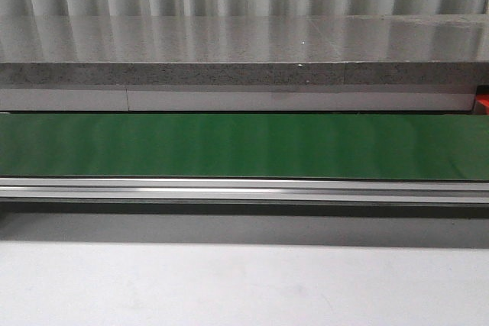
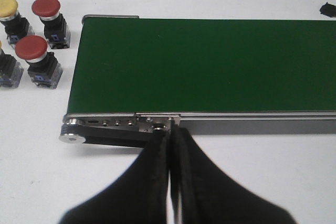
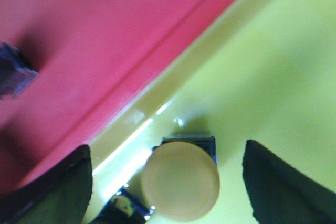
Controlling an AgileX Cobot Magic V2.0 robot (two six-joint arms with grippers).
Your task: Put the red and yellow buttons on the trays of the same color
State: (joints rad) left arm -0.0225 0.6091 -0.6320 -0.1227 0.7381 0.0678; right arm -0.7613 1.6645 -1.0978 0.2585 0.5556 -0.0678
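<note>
The belt (image 1: 244, 146) is a smooth green sheet with a dull sheen, like rubber or plastic, edged by a brushed metal rail (image 1: 244, 188). Beyond it, at twelve o'clock, a grey speckled slab (image 1: 244, 51) looks like polished stone, glossy on top and grainy on its front face. The table (image 2: 252, 177) is plain matt white. The red buttons (image 2: 31, 48) have smooth, softly shining plastic caps on black plastic bodies. The yellow tray (image 3: 273, 77) is glossy plastic that catches bright glints; the red tray (image 3: 94, 40) beside it looks duller. The yellow button (image 3: 181, 182) has a smooth, matt cap. The left gripper (image 2: 170, 145) has matt black fingers.
</note>
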